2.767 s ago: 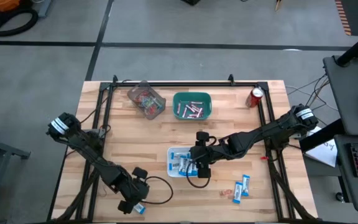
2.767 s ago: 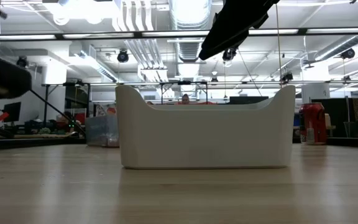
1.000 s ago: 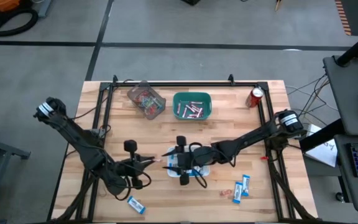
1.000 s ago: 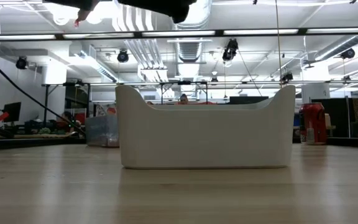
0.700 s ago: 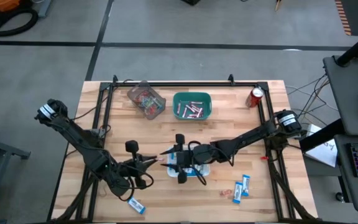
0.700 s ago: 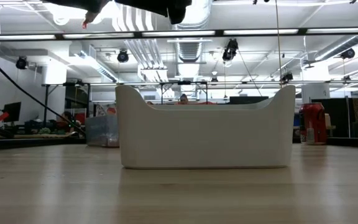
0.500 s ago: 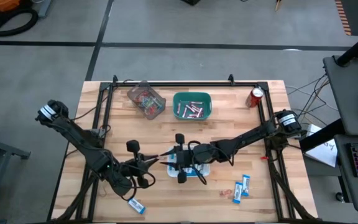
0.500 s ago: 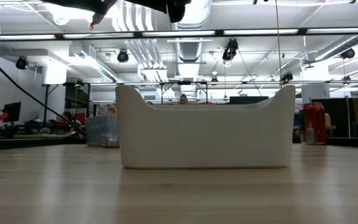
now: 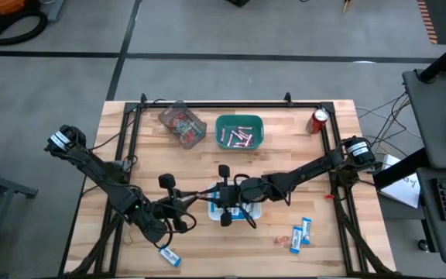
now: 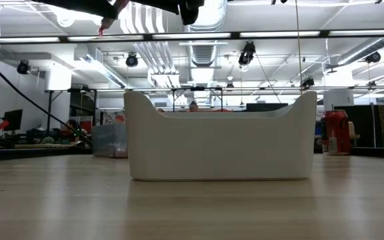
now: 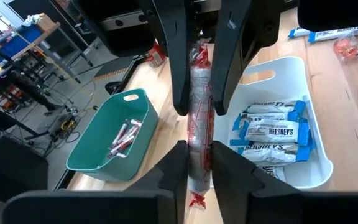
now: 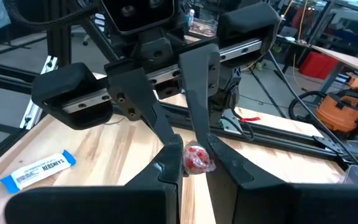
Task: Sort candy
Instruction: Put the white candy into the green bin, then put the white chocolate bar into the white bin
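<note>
Starting at the table's 9 o'clock side, you find the left gripper (image 9: 200, 194) reaching toward the centre, its fingers narrowed on one end of a slim pinkish stick candy (image 11: 198, 118) with a red twisted tip. Down at 7 o'clock, one blue-and-white packet (image 9: 169, 256) lies loose on the wood. At 11 o'clock sits a clear box (image 9: 182, 124) holding small red-orange pieces. Beside it, at 12 o'clock, the green bin (image 9: 239, 132) holds several pinkish sticks. At the centre, the white bin (image 11: 311, 163) holds a pile of blue-and-white packets (image 11: 267, 134). The right gripper (image 9: 217, 193) hovers over that bin's left rim, nose to nose with the left one, its fingers pinched on the same stick's other end. At 5 o'clock a few more packets (image 9: 301, 233) lie loose. A red can (image 9: 318, 120) stands at 1 o'clock.
</note>
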`<state>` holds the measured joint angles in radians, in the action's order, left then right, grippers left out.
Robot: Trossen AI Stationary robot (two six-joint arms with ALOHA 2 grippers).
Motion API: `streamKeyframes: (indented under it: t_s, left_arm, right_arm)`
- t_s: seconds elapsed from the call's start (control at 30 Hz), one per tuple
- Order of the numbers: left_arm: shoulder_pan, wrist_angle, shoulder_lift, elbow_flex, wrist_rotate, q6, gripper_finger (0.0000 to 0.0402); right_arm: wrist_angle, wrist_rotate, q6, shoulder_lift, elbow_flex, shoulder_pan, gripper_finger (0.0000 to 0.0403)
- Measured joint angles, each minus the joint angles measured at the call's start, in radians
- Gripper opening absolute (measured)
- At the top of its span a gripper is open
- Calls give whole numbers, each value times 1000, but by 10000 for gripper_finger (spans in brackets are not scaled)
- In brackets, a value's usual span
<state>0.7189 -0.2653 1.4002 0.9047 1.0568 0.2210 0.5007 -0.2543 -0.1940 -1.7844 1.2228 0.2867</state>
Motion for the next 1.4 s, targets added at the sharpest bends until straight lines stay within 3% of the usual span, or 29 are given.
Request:
streamKeyframes:
  t_s: [0.37, 0.6, 0.67, 0.77, 1.0, 1.4]
  left_arm:
    - [-2, -57, -8, 0, 8, 19, 120]
    - [-2, -217, -41, 0, 15, 176, 127]
    - [-3, -250, -42, 0, 15, 218, 127]
    - [-7, -276, -42, 0, 13, 256, 127]
    - [-10, -278, -41, -1, 11, 264, 127]
    - [-10, -283, -41, -2, 10, 261, 127]
  right_arm:
    - [-105, -15, 34, 24, 0, -46, 37]
    - [-413, -274, 84, 98, 0, -185, 37]
    - [-503, -298, 134, 109, 0, -256, 40]
    - [-614, -240, 252, 109, 1, -382, 43]
    - [-641, 54, 412, 46, -2, -596, 54]
    - [-646, 81, 435, 42, -2, -620, 174]
